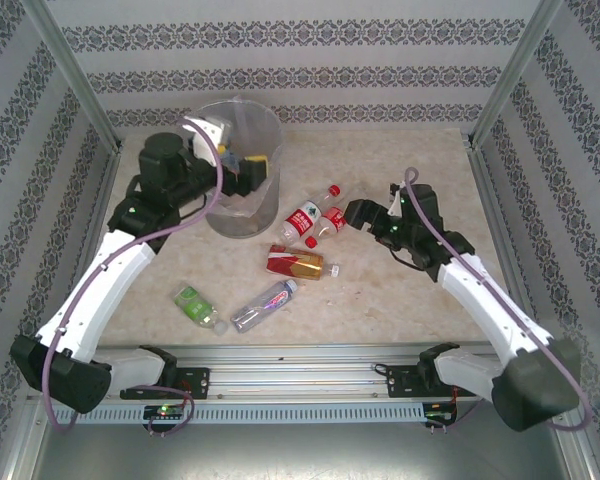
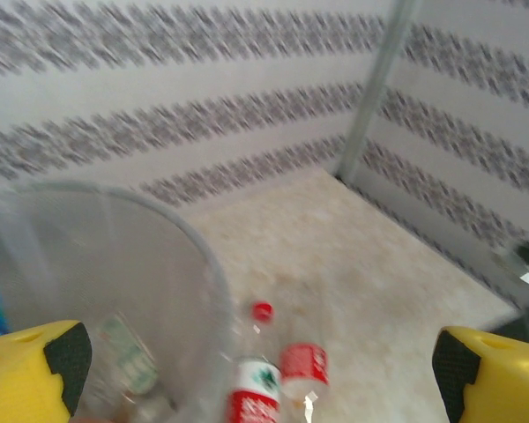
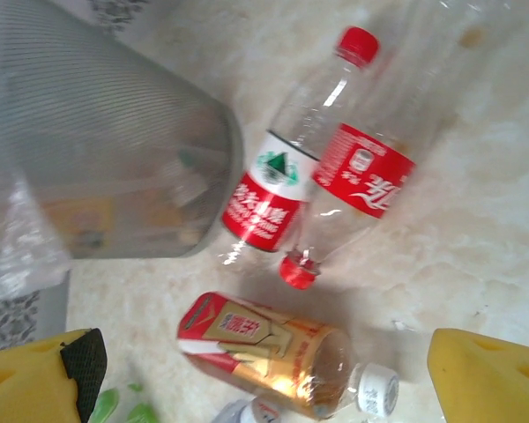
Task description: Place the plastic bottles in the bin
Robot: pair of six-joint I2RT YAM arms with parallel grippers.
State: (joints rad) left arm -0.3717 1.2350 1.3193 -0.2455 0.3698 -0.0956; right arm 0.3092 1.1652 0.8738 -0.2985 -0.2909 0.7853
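top external | left gripper (image 1: pixel 248 165) wide open, holding zip, over the bin (image 1: pixel 242 218) far left | right gripper (image 1: pixel 353 212) gaping, empty, just right of red-label bottles (image 1: pixel 305 220)

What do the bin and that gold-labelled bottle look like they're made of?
The bin looks like fine grey mesh, metal or plastic unclear, matte, lined with crinkled clear film. The gold-labelled bottle seems clear glossy plastic: see-through neck, shiny foil-like label, white cap.

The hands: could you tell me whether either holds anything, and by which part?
Nothing is held; the left hand and right hand are both open, empty.
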